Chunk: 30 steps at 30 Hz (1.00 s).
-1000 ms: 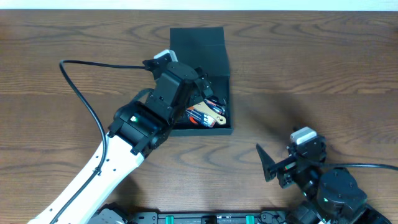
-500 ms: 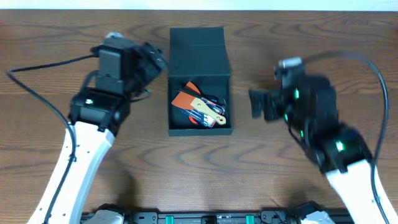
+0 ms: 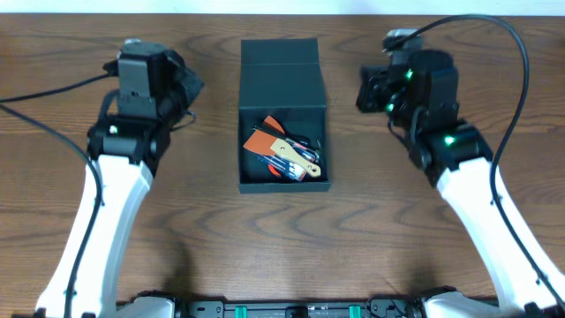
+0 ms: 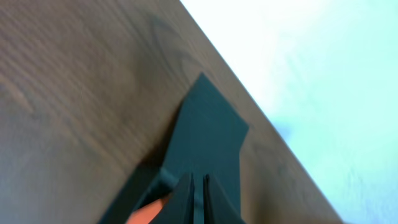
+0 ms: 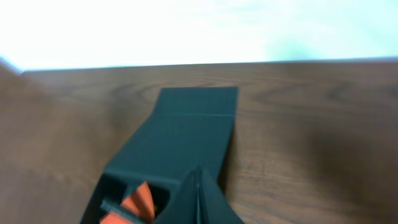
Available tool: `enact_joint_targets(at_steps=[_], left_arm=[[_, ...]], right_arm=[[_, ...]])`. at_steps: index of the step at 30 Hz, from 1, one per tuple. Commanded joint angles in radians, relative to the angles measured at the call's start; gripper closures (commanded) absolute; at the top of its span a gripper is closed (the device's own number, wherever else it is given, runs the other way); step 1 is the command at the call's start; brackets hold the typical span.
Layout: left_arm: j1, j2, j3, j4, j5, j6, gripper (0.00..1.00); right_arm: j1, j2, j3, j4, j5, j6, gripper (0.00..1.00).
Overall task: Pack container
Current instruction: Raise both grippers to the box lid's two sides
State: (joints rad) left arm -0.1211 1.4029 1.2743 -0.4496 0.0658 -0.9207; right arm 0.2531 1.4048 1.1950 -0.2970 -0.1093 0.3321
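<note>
The matte teal-black rigid box [image 3: 284, 185] looks stiff, light, easily pinched by its open flap lid [image 3: 281, 71]. The left gripper [image 3: 189, 86] and right gripper [image 3: 364, 88] flank it, fingers together, empty.

- This looks like a robotics lab bench rather than a home or a shop.
- 2 robot arms, the left arm [image 3: 106, 203] and the right arm [image 3: 494, 212], reach in from the near edge of a wood-grain table [image 3: 282, 238]. Both are white with black joints.
- A small green light [image 3: 113, 130] glows on each arm.
- A loose black cable [image 3: 521, 53] loops through the air to each arm.
- A black rail [image 3: 282, 309] with green fittings runs along the near edge.
- A plain pale wall [image 5: 186, 31] stands beyond the far edge.
- 1 dark box [image 3: 282, 88] of small tools [image 3: 284, 152] sits between the arms.
</note>
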Motion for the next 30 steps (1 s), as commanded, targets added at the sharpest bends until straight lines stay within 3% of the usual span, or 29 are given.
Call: enact_joint_targets(at_steps=[1, 9, 18, 30], left_arm=[[0.057, 0.082, 0.012, 0.028, 0.110, -0.025, 0.94], [0.174, 0.337, 0.014, 0.175, 0.412, -0.216, 0.94], [0.222, 0.547, 0.050, 0.286, 0.609, -0.392, 0.94], [0.196, 0.754, 0.147, 0.333, 0.755, -0.451, 0.94]], right_arm=[[-0.074, 0.074, 0.054, 0.006, -0.045, 0.167, 0.99], [-0.197, 0.298, 0.127, 0.027, -0.244, 0.368, 0.99], [-0.241, 0.516, 0.154, 0.089, -0.394, 0.621, 0.99], [-0.238, 0.722, 0.154, 0.219, -0.536, 0.832, 0.99]])
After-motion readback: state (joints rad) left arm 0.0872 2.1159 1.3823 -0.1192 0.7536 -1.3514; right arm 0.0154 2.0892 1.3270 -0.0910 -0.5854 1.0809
